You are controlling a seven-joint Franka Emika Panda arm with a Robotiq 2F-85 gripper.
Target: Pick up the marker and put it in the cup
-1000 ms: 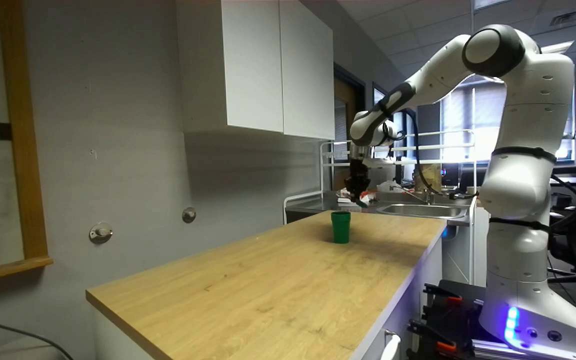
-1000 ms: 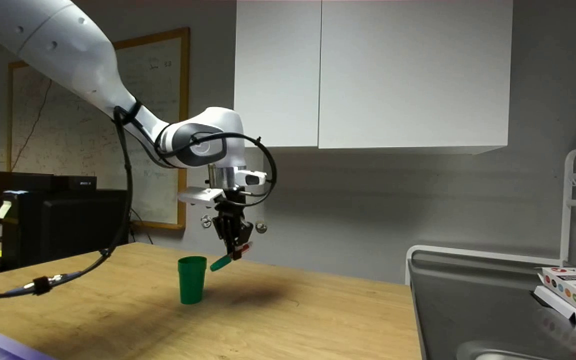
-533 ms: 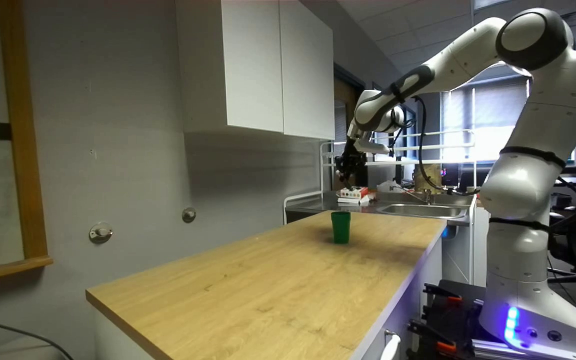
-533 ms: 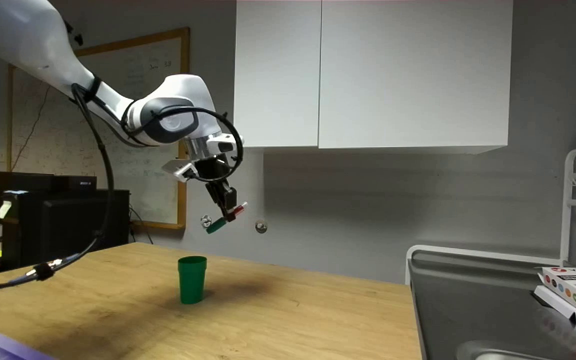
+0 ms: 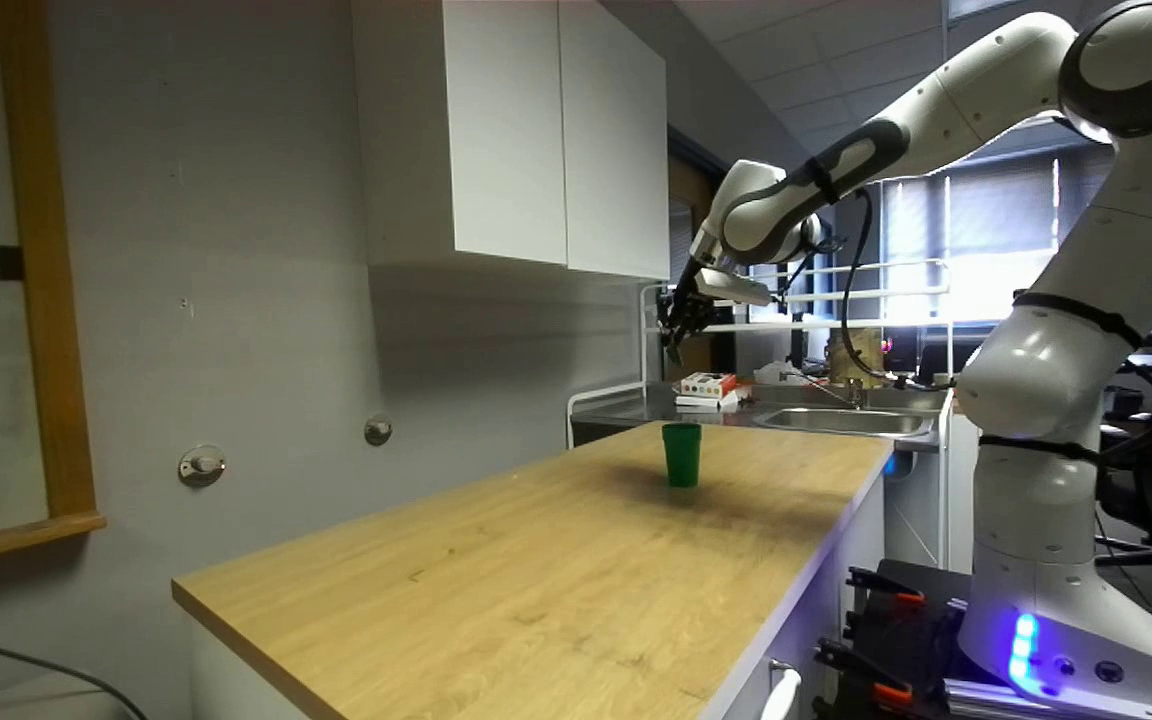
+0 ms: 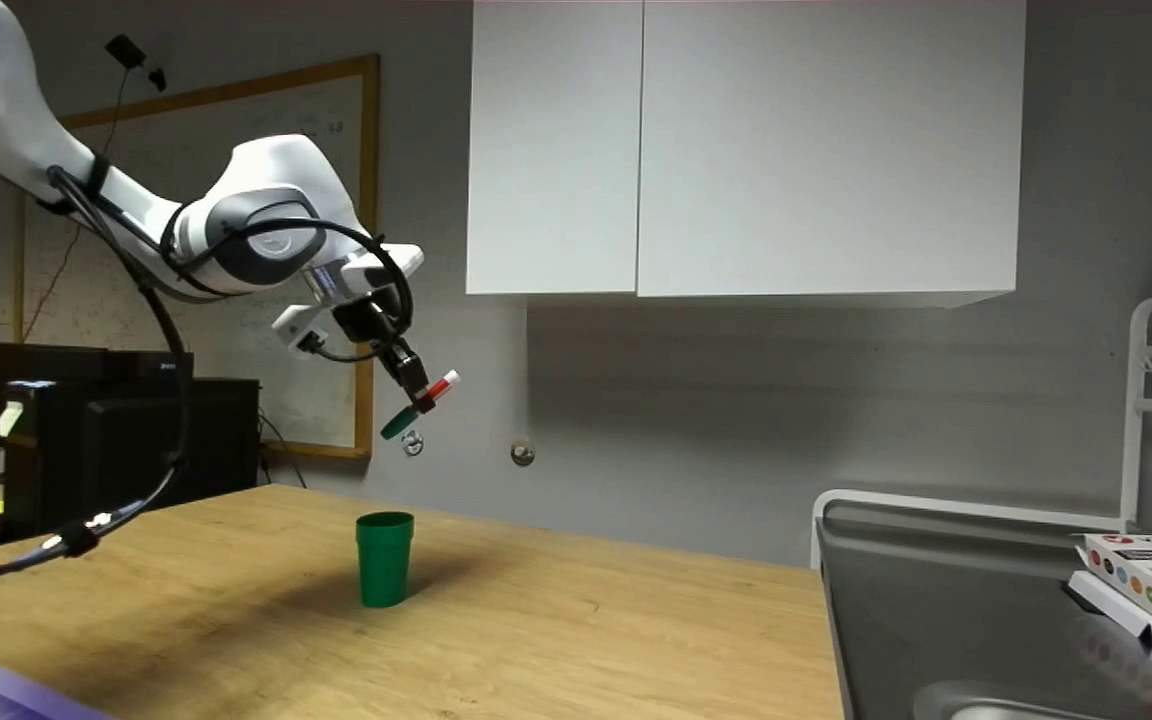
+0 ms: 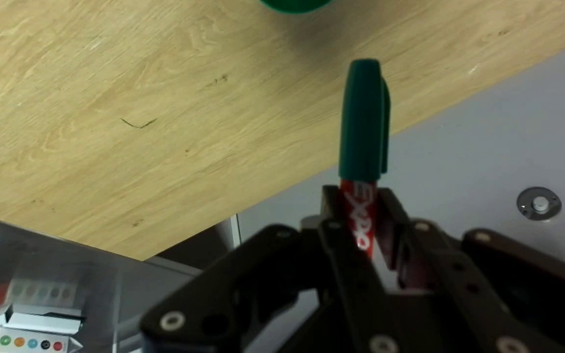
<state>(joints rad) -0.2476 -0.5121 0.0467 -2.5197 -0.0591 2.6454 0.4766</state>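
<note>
The marker point(image 6: 399, 423) has a dark green cap, a red body and a white end. My gripper point(image 6: 423, 402) is shut on its red body and holds it tilted, green cap lower, in the air above the table. The wrist view shows the marker point(image 7: 361, 122) between the fingertips point(image 7: 359, 211), cap pointing away from the gripper. In an exterior view the gripper point(image 5: 674, 338) is dark, and only the marker's green tip shows. The green cup point(image 6: 384, 562) stands upright on the table, below the gripper; it also shows in an exterior view point(image 5: 681, 456). Only its edge point(image 7: 296, 5) shows in the wrist view.
The wooden table point(image 6: 636, 640) runs along a grey wall. White wall cabinets point(image 6: 746, 150) hang above its back. A dark sink counter with boxes point(image 6: 1151, 580) and a white rack point(image 6: 1136, 420) adjoin one end. The arm's black cable hangs near the table.
My gripper has risen with the marker and moved left in both exterior views, tilting more. The arm has drawn back. The cup has not moved.
</note>
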